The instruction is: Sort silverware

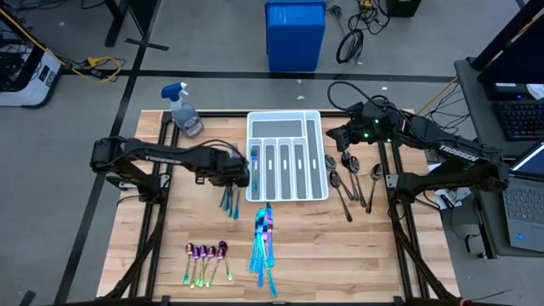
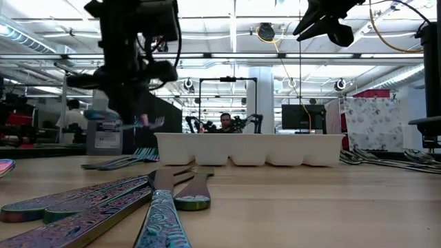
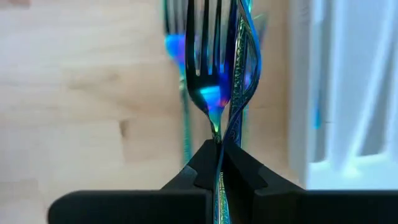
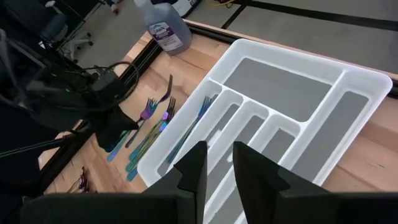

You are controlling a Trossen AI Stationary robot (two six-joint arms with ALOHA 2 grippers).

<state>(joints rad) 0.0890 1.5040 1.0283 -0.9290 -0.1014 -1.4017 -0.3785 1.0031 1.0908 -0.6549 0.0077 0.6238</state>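
A slim, glossy blue-teal metal fork point(image 3: 214, 81) is pinched by its neck between the closed dark fingers of the left gripper point(image 1: 246, 174), just left of the white moulded-plastic compartmented tray point(image 1: 287, 125) at the centre of the high view. More forks point(image 1: 229, 202) are seen on the pale wood-grain table point(image 1: 340, 255) below that gripper. The right gripper point(image 1: 336, 136) is held slightly parted and empty at the tray's upper right, above 1 cluster of dark gunmetal spoons point(image 1: 348, 183).

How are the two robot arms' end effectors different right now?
The left end effector is shut on a blue fork, pinching its handle beside the white tray; the right end effector holds nothing, its fingers slightly apart. The left one hangs by the tray's left edge near the loose forks; the right one hovers past the tray's far right corner, above the dark spoons. Both are dark, two-fingered and above the table.
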